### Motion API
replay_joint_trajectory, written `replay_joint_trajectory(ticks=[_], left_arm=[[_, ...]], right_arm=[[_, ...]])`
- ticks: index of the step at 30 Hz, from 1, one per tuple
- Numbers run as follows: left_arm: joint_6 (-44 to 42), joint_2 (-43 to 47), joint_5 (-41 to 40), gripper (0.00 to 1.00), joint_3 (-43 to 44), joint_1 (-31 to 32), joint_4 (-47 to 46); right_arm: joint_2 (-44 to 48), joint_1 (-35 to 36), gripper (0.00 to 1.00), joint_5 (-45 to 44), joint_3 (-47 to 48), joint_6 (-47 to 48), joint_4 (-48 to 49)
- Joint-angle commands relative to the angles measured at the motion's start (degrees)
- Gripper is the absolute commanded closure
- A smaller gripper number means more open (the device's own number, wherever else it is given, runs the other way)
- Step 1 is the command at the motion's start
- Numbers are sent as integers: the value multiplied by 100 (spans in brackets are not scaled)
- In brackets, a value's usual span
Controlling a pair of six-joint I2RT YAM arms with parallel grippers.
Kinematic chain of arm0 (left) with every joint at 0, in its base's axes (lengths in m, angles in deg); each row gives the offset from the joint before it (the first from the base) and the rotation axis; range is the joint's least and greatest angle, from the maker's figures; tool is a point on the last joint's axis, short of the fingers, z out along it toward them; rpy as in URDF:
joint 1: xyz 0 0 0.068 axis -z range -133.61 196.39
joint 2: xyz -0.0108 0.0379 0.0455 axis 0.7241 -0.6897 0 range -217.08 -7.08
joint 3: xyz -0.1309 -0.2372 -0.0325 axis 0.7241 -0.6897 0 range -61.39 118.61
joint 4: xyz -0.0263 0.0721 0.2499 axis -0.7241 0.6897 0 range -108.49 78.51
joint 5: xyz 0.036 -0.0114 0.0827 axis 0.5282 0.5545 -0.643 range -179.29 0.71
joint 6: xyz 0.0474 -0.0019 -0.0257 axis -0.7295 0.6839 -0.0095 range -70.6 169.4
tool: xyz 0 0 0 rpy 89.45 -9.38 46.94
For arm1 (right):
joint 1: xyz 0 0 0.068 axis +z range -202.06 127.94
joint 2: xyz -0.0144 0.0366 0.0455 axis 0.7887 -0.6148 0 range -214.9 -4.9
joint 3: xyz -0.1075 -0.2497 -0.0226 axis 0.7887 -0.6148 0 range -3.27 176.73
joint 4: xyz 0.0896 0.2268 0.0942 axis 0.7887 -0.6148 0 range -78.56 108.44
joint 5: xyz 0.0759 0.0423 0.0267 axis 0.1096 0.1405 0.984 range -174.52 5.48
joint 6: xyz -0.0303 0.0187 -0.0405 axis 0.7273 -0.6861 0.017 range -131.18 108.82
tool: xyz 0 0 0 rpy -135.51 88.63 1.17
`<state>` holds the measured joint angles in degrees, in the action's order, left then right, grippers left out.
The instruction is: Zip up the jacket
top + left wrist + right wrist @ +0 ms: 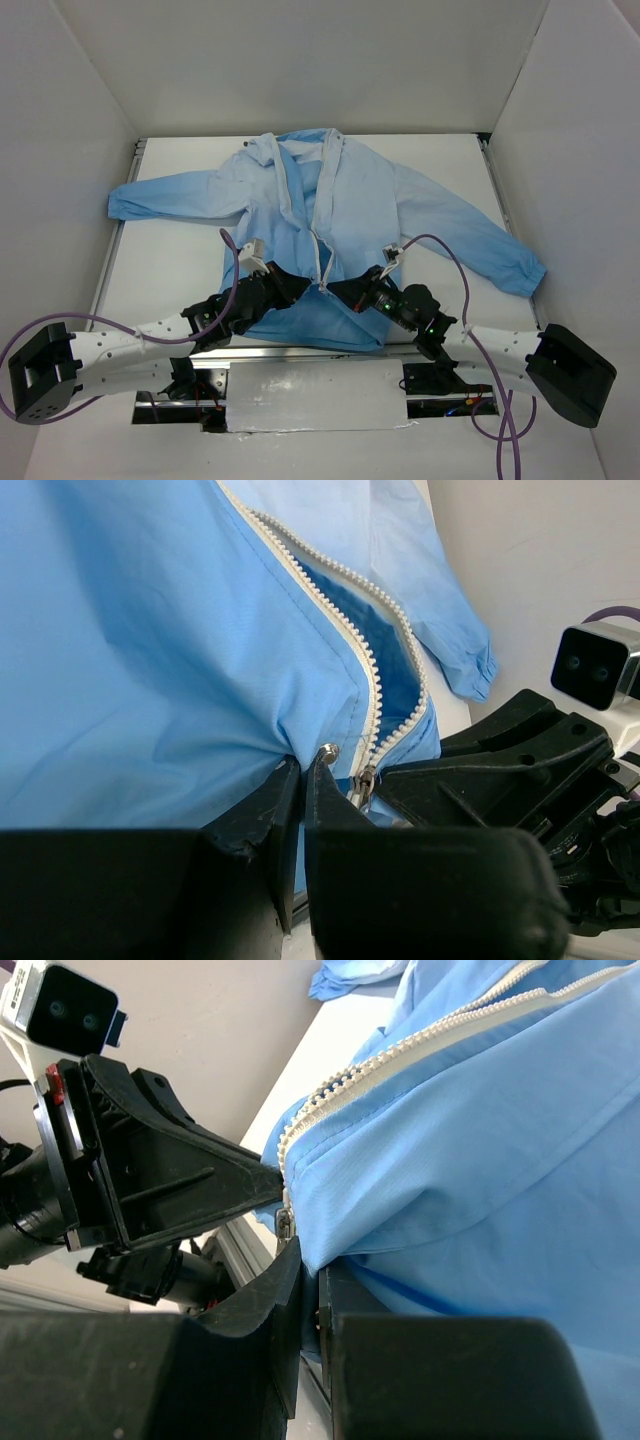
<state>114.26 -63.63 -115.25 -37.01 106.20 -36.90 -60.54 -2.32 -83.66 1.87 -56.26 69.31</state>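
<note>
Where zipper gapes, left fingers, right fingers pinch jacket edges beside slider.

Left gripper and right gripper, both clamped, nearly touch.

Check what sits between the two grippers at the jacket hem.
The zipper slider at the foot of the jacket's white zipper; left gripper and right gripper pinch fabric on either side. Clearest in left wrist view.

— What do the arms look like?
— The left arm and the right arm have white links and black joints. Each trails a purple cable.
— And the hands?
— The left hand and the right hand are matte black. Each wrist has a pale twin-lens camera.
</note>
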Motion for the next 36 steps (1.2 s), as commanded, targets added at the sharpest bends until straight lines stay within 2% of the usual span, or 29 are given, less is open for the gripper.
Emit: replay_joint_trajectory(ticks=[1,11,22,29,36], left_arm=[[62,39,134,100,216,31,-294],[150,74,390,100,146,48,-409],[70,-4,-128,100,418,136,224],[-131,285,-498,100,488,136,286],[-483,207,-727,100,638,136,189]], right_arm=[[35,45,100,-217,285,175,257],[-61,54,100,-350,417,351,222],[211,62,100,-491,514,289,-323],[264,115,100,-429,215,166,-244],[264,265,100,-578,451,-9,-779]])
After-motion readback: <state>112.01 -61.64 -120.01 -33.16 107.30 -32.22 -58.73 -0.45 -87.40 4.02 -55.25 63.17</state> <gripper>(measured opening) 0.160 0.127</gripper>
